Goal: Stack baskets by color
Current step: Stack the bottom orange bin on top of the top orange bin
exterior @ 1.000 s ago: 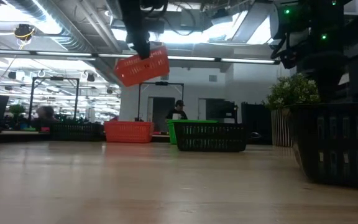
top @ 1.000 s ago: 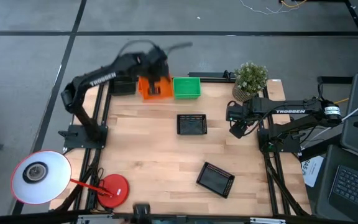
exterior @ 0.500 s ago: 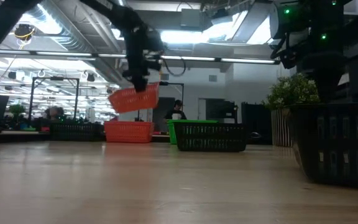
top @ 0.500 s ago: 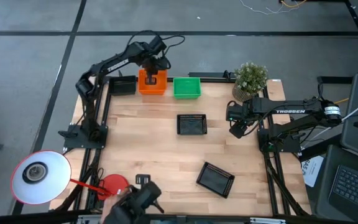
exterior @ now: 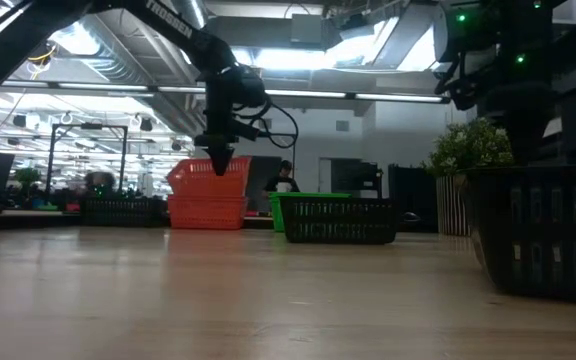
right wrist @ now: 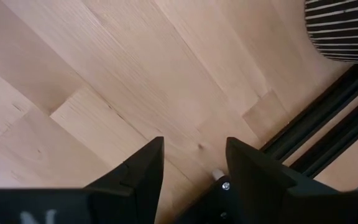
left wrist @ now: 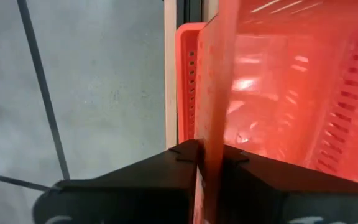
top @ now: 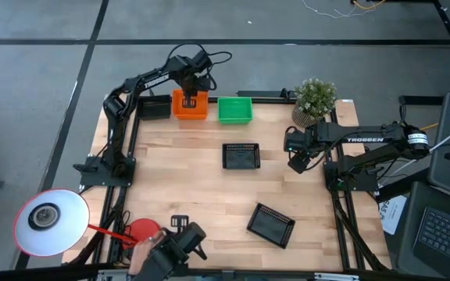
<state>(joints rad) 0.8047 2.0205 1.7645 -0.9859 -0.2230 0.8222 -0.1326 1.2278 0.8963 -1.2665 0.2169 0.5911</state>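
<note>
Nesting my orange basket (top: 190,104) onto its twin at the table's far edge, beside the green basket (top: 234,109); next I let go and lift clear. High view: my left gripper (top: 191,97) sits over it, right gripper (top: 298,161) waits spread near the plant (top: 316,98). Low view: basket (exterior: 209,176) tilted atop the lower one (exterior: 207,209). Left wrist view: fingers (left wrist: 166,163) clamp the basket wall (left wrist: 215,112). Right wrist view: fingers apart, nothing held.
</note>
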